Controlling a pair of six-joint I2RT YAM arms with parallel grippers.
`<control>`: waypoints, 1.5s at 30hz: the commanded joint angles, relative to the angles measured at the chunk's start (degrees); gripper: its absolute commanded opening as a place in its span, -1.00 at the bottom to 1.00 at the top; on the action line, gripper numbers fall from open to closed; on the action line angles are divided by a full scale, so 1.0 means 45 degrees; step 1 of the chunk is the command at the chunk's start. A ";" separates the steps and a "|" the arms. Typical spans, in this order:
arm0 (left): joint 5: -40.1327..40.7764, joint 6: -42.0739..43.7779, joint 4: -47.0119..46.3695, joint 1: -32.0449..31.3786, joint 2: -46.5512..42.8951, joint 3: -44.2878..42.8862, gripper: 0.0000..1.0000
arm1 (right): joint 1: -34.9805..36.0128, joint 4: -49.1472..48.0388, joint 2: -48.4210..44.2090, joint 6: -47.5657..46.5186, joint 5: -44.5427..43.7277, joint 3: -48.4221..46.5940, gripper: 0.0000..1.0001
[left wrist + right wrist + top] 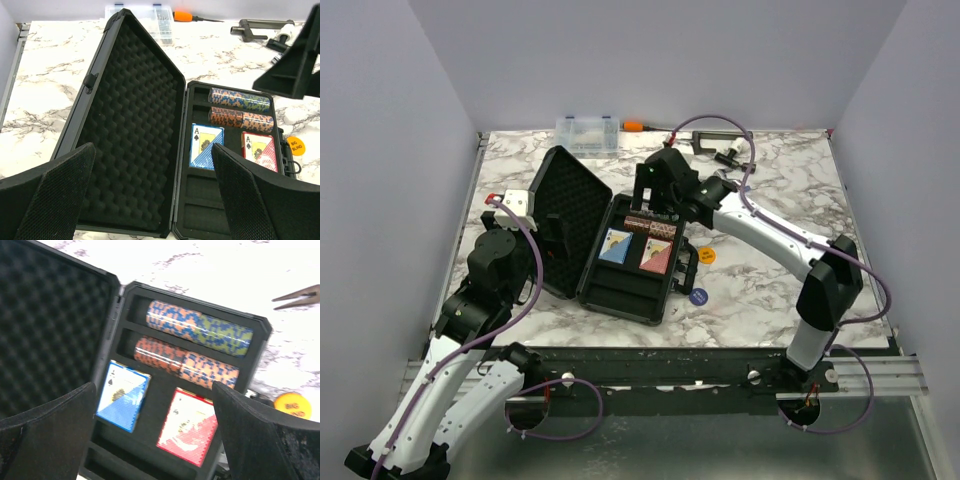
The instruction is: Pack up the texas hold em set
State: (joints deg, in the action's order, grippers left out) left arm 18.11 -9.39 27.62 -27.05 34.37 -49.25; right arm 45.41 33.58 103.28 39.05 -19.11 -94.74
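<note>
Spread jaws on left gripper [155, 200] and right gripper [152, 435] hold nothing. Case [565, 215] lies open between them: 2 decks [615, 245] and 2 chip rolls [650, 222] packed. Orange disc [707, 256] and blue disc [698, 296] lie outside at its 3 o'clock, lid unclosed.

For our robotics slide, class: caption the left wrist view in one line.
Open foam-lined case holds two chip rolls, a blue deck and a red deck; orange disc outside.

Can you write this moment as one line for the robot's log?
case: open | chip rolls: in | blue deck, red deck: in | orange disc, blue disc: outside case | left gripper: open | right gripper: open
</note>
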 commanded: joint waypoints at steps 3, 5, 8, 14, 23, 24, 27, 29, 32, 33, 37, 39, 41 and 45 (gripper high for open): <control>-0.0255 -0.0093 0.0170 0.0073 0.0132 -0.0061 0.95 | 0.0046 -0.0745 -0.1572 -0.1531 -0.1592 0.1827 0.97; -0.0240 -0.0097 0.0170 0.0073 0.0164 -0.0053 0.95 | 0.0046 -0.0763 -0.1895 -0.2192 -0.1876 0.2449 0.96; -0.0167 -0.0062 0.0166 0.0074 0.0129 -0.0021 0.95 | 0.0046 -0.0099 -0.2252 -0.2896 -0.2187 0.3097 0.99; -0.0020 -0.0039 0.0171 0.0073 0.0076 -0.0012 0.95 | 0.0027 0.1121 -0.2757 -0.2341 -0.2756 0.4360 1.00; 0.0018 -0.0029 0.0171 0.0073 0.0055 -0.0008 0.95 | -0.0654 0.1214 -0.3651 -0.0956 -0.2862 0.7106 0.83; 0.0019 -0.0028 0.0155 0.0073 0.0062 -0.0015 0.95 | -0.0678 0.1182 -0.3696 -0.0940 -0.2758 0.7342 0.77; 0.0004 -0.0026 0.0164 0.0073 0.0084 -0.0013 0.95 | -0.0677 0.1095 -0.3593 -0.0878 -0.2494 0.7776 0.51; -0.0039 -0.0052 0.0166 0.0073 0.0130 -0.0030 0.95 | -0.0679 0.0844 -0.3469 -0.0926 -0.2211 0.7993 0.38; -0.0205 -0.0062 0.0162 0.0074 0.0207 -0.0055 0.95 | -0.0685 0.0272 -0.3097 -0.1136 -0.1411 0.8156 0.33; -0.0271 -0.0072 0.0164 0.0086 0.0204 -0.0068 0.95 | -0.0682 0.0117 -0.2920 -0.1236 -0.1180 0.8158 0.31; -0.0246 -0.0063 0.0169 0.0092 0.0211 -0.0070 0.94 | -0.0682 -0.0539 -0.2607 -0.1567 -0.0186 0.8073 0.28; -0.0141 -0.0044 0.0156 0.0093 0.0201 -0.0051 0.94 | -0.0689 -0.0888 -0.2601 -0.1751 0.0194 0.8060 0.28; -0.0080 -0.0048 0.0171 0.0093 0.0193 -0.0031 0.94 | -0.0690 -0.1200 -0.2494 -0.1954 0.0591 0.7981 0.29; -0.0079 -0.0040 0.0171 0.0098 0.0247 -0.0031 0.94 | -0.0681 -0.1540 -0.1850 -0.2080 0.1176 0.7662 0.28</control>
State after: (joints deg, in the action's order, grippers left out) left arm 18.02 -9.39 27.66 -27.05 35.31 -49.25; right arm 42.19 30.17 91.92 31.29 -18.46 -58.61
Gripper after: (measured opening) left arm 0.974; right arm 0.643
